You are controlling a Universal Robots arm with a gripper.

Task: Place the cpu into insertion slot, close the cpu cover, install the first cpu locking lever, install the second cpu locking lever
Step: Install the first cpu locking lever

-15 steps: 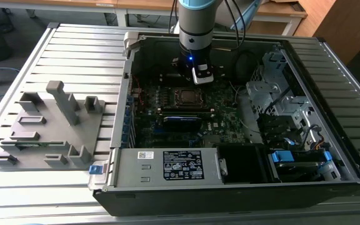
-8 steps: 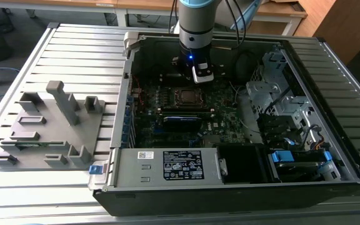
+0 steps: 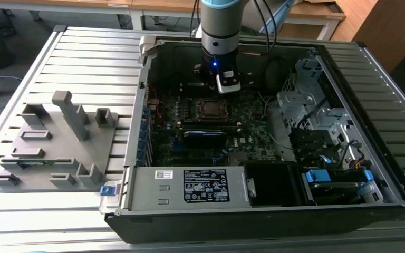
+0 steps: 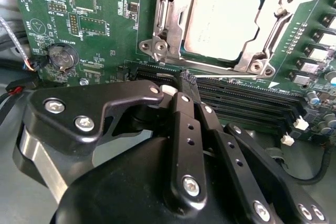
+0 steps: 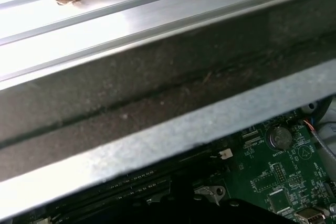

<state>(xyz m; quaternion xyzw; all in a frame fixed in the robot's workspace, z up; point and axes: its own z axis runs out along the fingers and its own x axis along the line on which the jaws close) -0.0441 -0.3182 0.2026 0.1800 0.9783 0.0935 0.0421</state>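
- cpu sits inside the insertion slot. Its dull silver top faces up and lies level in the second wrist view.
- cpu cover, a silvery frame with a cut-out centre, lies flat around the chip's edges. Screw heads show at its corners.
- I cannot tell whether the thin levers along the frame's sides are latched.
- end effector is closed: its black fingers meet at the tips with nothing between them.
- The tips are over the long black memory slots, just beside the socket. I cannot tell whether they touch.
- In the exterior view the end effector reaches down into the open computer case. It is close above the motherboard, between the socket and the case's far wall.
- A coin battery sits on the green board, well apart from the socket. It also appears in the first wrist view.
- A power supply fills the near corner of the case.
- The case rests on a slatted metal tabletop.
- A grey fixture with upright posts stands on the tabletop at the exterior view's left.
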